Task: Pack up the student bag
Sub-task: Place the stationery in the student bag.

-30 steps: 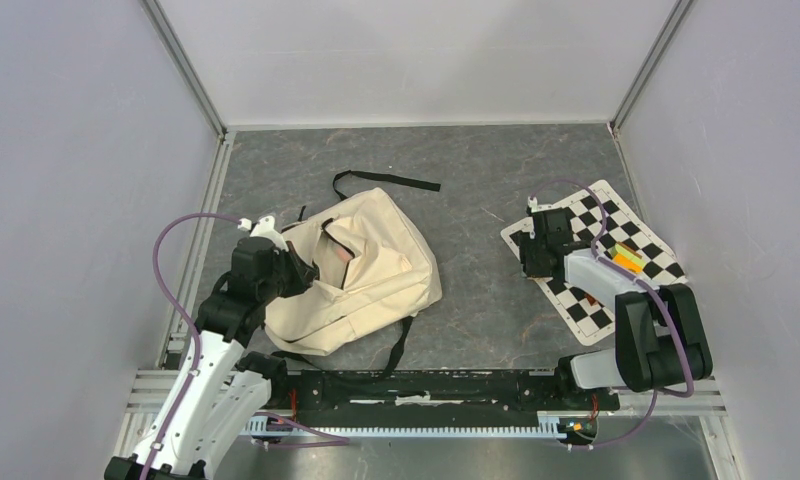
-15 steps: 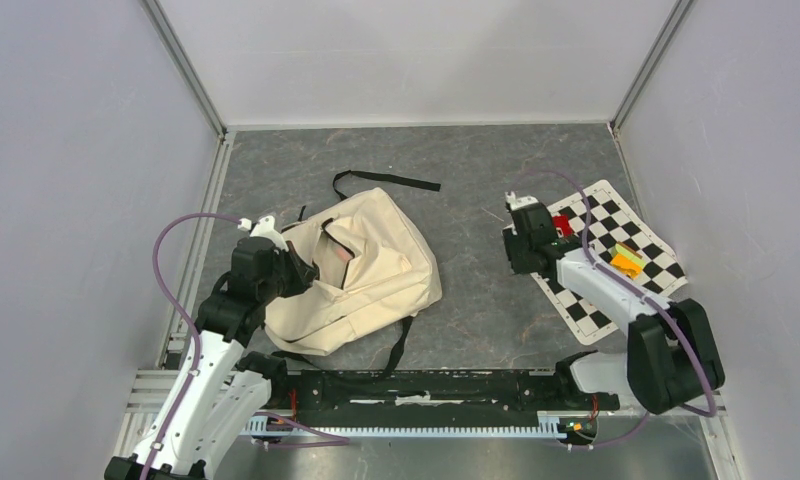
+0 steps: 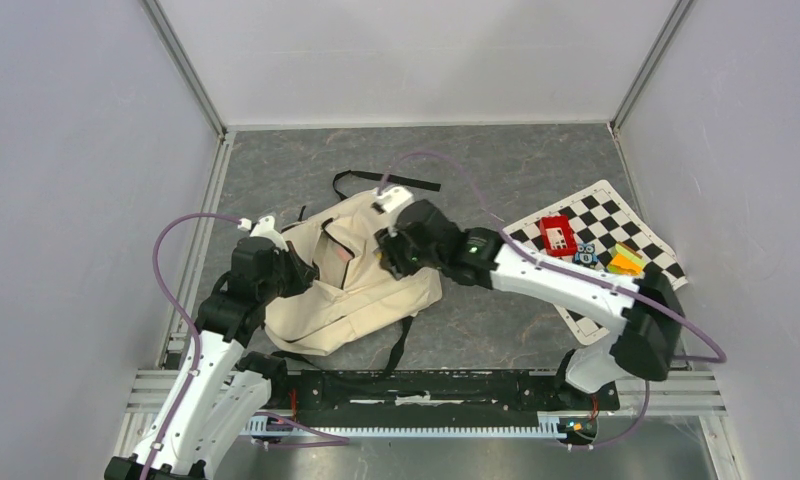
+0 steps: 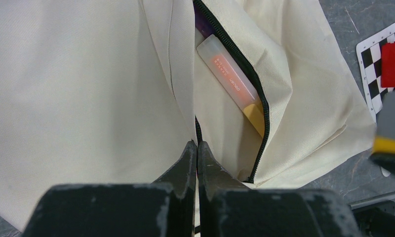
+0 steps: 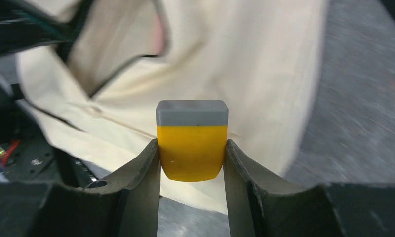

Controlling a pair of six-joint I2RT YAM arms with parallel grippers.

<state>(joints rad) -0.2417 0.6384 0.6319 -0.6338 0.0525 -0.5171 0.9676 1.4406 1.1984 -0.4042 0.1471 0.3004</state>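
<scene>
The right end effector point(image 5: 191, 144) is pinching a yellow block point(image 5: 191, 148) with a grey cap between its 2 fingers, hovering over the right part of the bag point(image 3: 361, 300). The left end effector point(image 4: 196, 160) is pressed together, nipping the bag's cream fabric right at the black zipper edge. Inside the gaping opening a pale pink case point(image 4: 228, 79) is showing. The bag is lying flat on the grey surface point(image 3: 496, 170), left of centre. Well to its right, a checkered mat point(image 3: 606, 207) is carrying a red box point(image 3: 557, 235).
</scene>
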